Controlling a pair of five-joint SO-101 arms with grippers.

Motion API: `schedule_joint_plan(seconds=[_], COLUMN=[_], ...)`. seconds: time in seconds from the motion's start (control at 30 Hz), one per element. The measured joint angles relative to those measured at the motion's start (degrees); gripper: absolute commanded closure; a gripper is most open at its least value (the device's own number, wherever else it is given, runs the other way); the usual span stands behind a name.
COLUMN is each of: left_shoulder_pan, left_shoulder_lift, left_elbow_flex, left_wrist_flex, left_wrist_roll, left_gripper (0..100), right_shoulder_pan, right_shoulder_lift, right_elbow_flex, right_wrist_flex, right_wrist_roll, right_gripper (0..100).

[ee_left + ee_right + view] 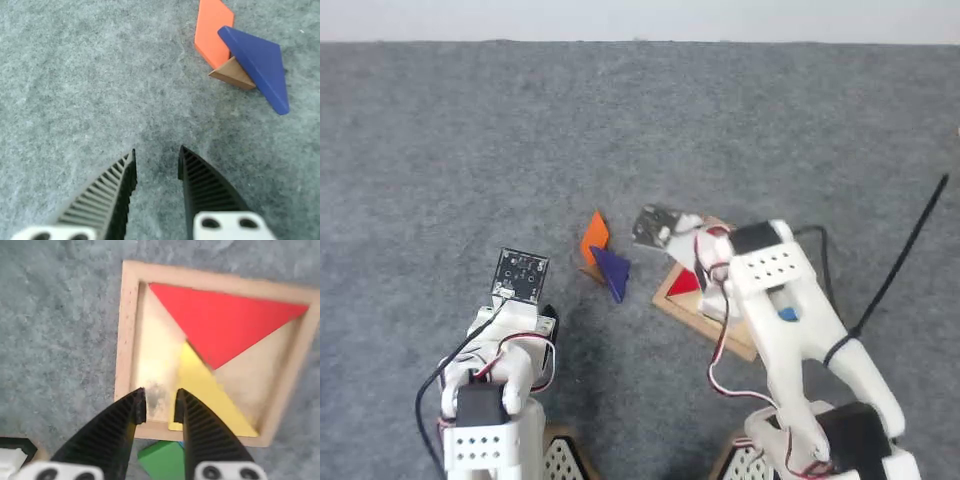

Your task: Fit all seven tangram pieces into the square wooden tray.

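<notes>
– Tray (131, 330) position, relative to the right gripper (159, 399)?
– Directly below it. The fingertips hover over the near rim, narrowly parted and holding nothing. A red triangle (225, 320) and a yellow triangle (205, 390) lie inside the tray just beyond the tips. A green piece (162, 460) sits on the near side, outside the rim.
– And the left gripper (156, 155)?
– Slightly parted and empty, above the grey mat (75, 75). Well ahead of it lie an orange parallelogram (210, 27), a blue triangle (257, 62) overlapping it, and a brown triangle (232, 75) tucked under the blue.
</notes>
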State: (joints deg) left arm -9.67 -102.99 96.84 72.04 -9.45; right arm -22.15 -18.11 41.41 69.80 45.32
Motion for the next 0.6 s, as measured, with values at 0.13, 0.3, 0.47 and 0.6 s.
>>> schedule_joint_plan(seconds=[0.13,0.3,0.47,0.6], left_shoulder_pan=[0.0,0.0,0.0,0.0], left_shoulder_lift=[0.0,0.0,0.0,0.0], left_elbow_flex=[0.0,0.0,0.0,0.0], left_wrist_flex=[0.0,0.0,0.0,0.0], left_wrist_roll=[0.0,0.0,0.0,0.0], left_gripper=[87,87,87,87], right_shoulder_pan=[0.8,1.1,1.8,4.0], right_shoulder_lift=[0.6,7.4,9.7,10.8], right_elbow_flex=[2.7,2.8,2.5,1.9], right_wrist_flex=[-4.2,-8.4,-11.6,-13.7], right_wrist_roll=[-0.6,-0.8,-0.8,-0.6], right_gripper=[81.8,80.3,83.3,83.4])
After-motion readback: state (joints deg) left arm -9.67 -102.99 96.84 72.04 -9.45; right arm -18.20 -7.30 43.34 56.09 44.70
